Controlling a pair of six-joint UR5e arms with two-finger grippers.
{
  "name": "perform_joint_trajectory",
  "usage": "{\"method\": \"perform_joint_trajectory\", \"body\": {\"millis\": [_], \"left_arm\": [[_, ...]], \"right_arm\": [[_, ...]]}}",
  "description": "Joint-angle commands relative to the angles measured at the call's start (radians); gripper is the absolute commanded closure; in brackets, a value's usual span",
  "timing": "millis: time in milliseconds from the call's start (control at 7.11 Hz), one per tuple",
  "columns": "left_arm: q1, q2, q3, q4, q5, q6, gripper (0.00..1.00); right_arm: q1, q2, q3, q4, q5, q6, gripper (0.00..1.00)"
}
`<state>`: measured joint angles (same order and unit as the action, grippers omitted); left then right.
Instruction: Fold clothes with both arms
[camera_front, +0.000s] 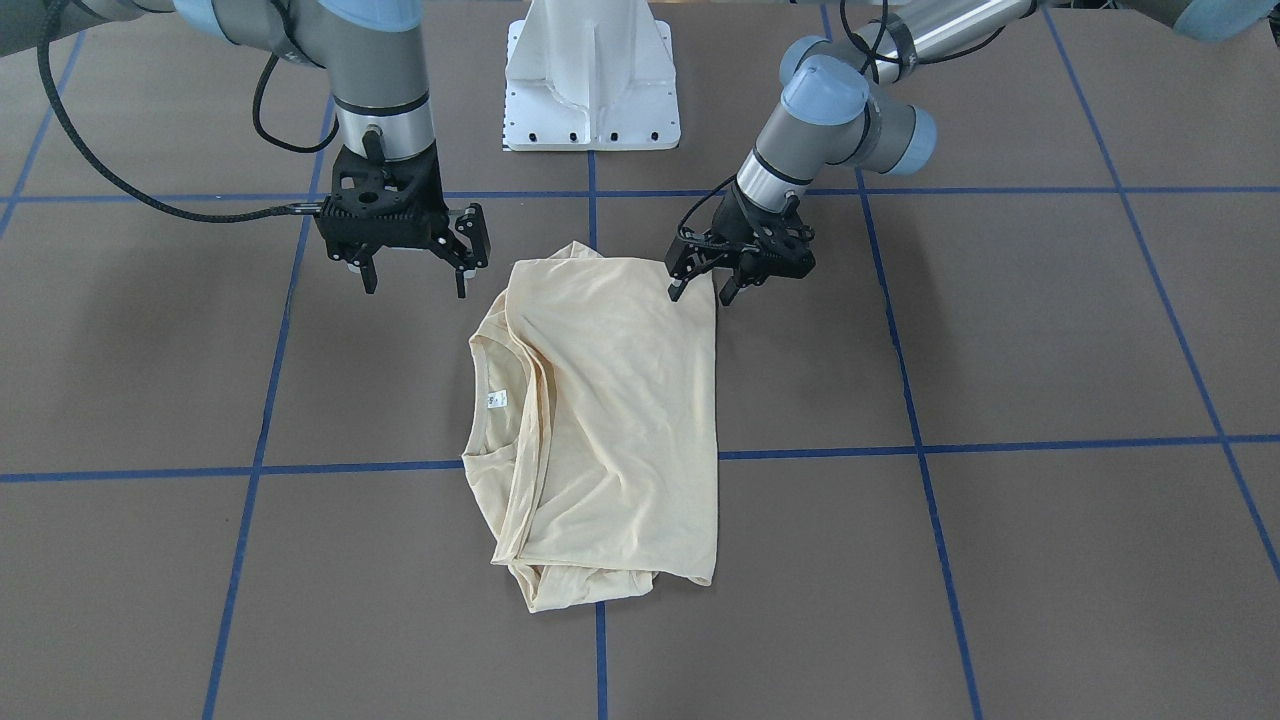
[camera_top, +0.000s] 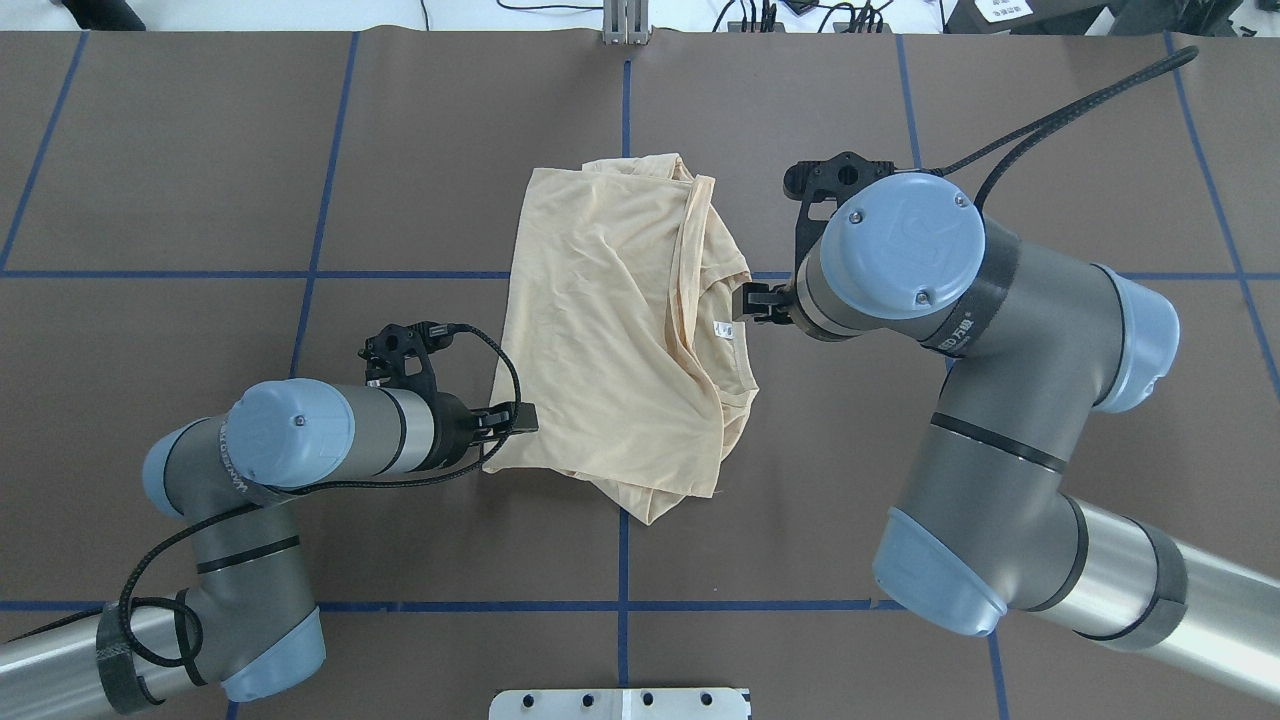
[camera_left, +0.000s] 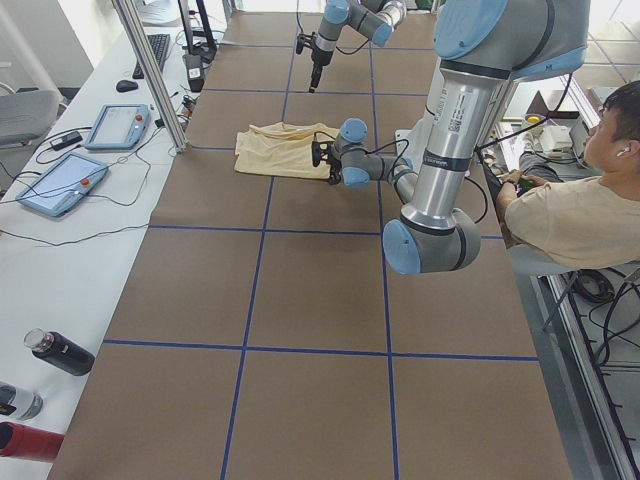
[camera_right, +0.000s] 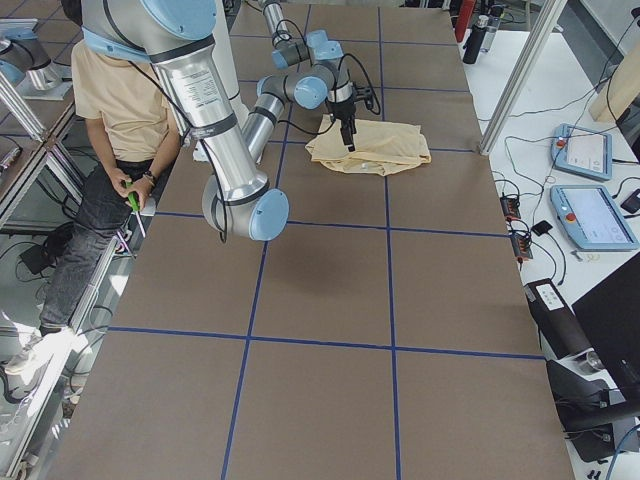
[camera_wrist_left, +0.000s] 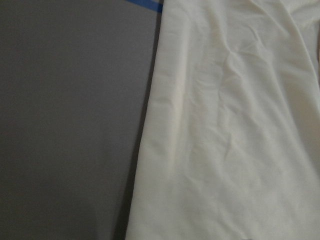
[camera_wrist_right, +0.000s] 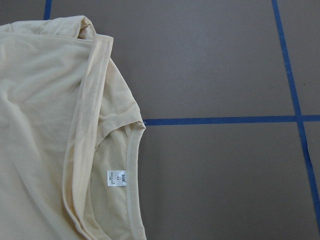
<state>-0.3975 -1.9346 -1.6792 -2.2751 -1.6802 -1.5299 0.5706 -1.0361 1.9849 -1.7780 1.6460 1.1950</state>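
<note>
Shirt (camera_front: 610, 420) lies mid-desk (camera_front: 1000, 560), already doubled into a long panel with the sleeves tucked under. Its collar (camera_front: 480, 400) and label (camera_front: 495, 399) are turned toward the robot's right.

The left fingers (camera_front: 680, 280) are spread apart and hold nothing. They are low over the shirt's near corner on that side, one tip over the cloth and the other just off its edge above bare desk. My worry here is that a pinch at this corner could catch only the top ply. The fabric looks thin and slack, so the plies beneath might slide out and undo the fold.

At the far end a loose bunch of cloth (camera_front: 580, 590) pokes out from under the panel. I judge a lift or drag could let it spill.

The right fingers (camera_front: 461, 278) are wide open and empty too. They hang over bare desk just beside the collar side, not touching the cloth. If only one arm grips, or the two rise unevenly, the next fold will likely come out skewed.
</note>
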Motion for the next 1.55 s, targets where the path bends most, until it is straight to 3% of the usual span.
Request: {"method": "perform_joint_trajectory", "body": {"millis": [0,281,422,563,703,844,1126,1407], "left_arm": [[0.015,0.002,-0.016,0.000,-0.004,-0.004,0.29],[0.017,0.002,-0.017,0.000,-0.006,-0.004,0.38],[0.019,0.002,-0.017,0.002,-0.006,-0.004,0.50],[0.019,0.002,-0.017,0.000,-0.006,-0.004,0.78],[0.017,0.003,-0.023,0.000,-0.004,-0.004,1.00],[0.019,0.005,-0.031,0.000,-0.003,-0.004,1.00],[0.019,0.005,-0.036,0.000,0.000,-0.004,1.00],[0.019,0.005,-0.039,0.000,0.000,-0.004,1.00]], "right_arm": [[0.000,-0.001,0.000,-0.001,-0.002,0.000,0.00],[-0.001,-0.001,0.000,0.000,-0.003,0.000,0.00],[-0.001,-0.001,-0.001,-0.001,-0.003,0.000,0.00],[-0.001,-0.001,-0.003,0.000,-0.002,0.000,0.00],[-0.008,0.001,-0.009,0.000,-0.005,0.011,0.00],[-0.014,0.002,-0.014,0.006,-0.006,0.032,0.00],[-0.082,-0.010,-0.050,0.177,-0.052,0.266,0.03],[-0.208,-0.013,-0.125,0.290,-0.237,0.513,0.10]]}}
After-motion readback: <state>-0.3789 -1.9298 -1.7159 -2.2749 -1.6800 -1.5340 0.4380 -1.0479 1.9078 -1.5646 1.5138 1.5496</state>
